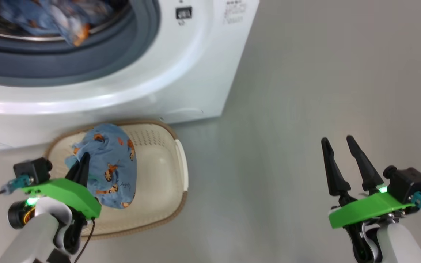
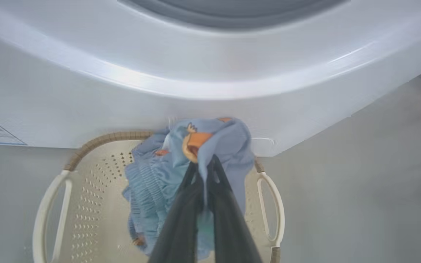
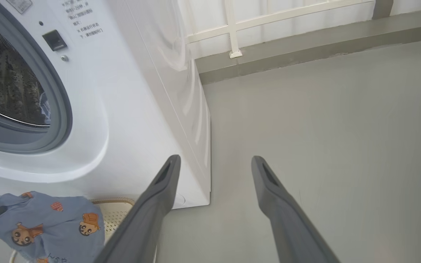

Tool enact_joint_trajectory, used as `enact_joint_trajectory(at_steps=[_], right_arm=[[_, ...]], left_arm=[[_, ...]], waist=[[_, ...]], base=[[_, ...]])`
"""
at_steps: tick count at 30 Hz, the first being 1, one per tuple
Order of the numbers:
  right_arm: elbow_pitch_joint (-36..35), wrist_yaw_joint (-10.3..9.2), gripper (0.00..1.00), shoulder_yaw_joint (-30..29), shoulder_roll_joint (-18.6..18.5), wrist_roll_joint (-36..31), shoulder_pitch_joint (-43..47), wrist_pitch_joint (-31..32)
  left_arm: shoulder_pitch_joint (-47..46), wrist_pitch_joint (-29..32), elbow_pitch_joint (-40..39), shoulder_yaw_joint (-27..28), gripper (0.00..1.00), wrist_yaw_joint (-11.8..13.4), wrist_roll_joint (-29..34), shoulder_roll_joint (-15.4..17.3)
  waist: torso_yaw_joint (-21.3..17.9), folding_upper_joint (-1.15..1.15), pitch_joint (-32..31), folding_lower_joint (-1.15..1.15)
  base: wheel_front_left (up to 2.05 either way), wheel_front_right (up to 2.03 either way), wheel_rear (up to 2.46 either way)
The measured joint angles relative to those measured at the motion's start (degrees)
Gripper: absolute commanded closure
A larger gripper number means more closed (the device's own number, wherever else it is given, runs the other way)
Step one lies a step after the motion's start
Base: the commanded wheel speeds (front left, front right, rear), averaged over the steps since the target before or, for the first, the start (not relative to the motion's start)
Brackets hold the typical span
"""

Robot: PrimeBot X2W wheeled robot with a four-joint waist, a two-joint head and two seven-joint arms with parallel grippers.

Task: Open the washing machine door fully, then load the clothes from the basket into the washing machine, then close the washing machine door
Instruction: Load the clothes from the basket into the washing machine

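**Garment** [image 1: 113, 160], blue with orange figures, pinched by one fold between the clenched jaws of the left gripper [image 1: 84, 159]. The cloth bunches ahead of the tips and drapes below them. Gripping a fold rather than the bulk lets the whole piece trail after the tips. Whether its hem touches the basket [image 1: 161, 171] cannot be told. The basket sits directly beneath the jaws, against the foot of the washer [image 1: 181, 69], so the carry is short: up and forward of the tips, over the gasket [image 1: 86, 62] into the drum [image 1: 20, 35], where more clothes [image 1: 49, 16] lie. Judged stage: loading, mid-transfer. The right gripper [image 1: 337, 140] hovers well apart over bare floor [image 1: 287, 109], jaws released and holding nothing, presumably parked to leave the left arm's path free.
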Motion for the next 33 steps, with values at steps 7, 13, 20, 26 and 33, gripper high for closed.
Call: enact_joint_trajectory(at_steps=[7,13,20,26,33], right_arm=[[0.49,0.0,0.0,-0.27,-1.18,0.02,3.1,0.0],[0.69,0.0,0.0,-0.38,-2.21,0.25,4.92,0.0],[0.57,0.0,0.0,-0.73,-3.04,0.45,6.47,0.0],[0.57,0.0,0.0,-1.37,-3.8,0.52,7.86,0.0],[0.37,0.0,0.0,-2.57,-3.82,0.52,8.94,0.0]], left_arm=[[7.91,0.0,-9.42,12.05,1.0,0.0,9.49,-1.56],[15.01,0.0,-17.92,19.69,1.0,0.0,16.58,-2.77],[22.93,0.0,-27.78,27.5,1.0,0.0,26.26,-5.14],[29.36,-0.01,-35.83,32.0,1.0,0.0,32.48,-8.24],[35.15,-0.01,-43.12,36.37,1.0,0.0,35.01,-11.23]], waist=[[2.8,0.0,-6.21,0.0],[4.86,0.0,-10.33,0.0],[6.48,0.0,-13.58,0.0],[7.38,0.0,-15.13,0.0],[7.67,0.0,-16.1,0.0]], base=[[0.0,0.0,0.0],[0.0,0.0,0.0],[0.0,0.0,0.0],[0.0,0.0,0.0],[0.0,0.0,0.0]])
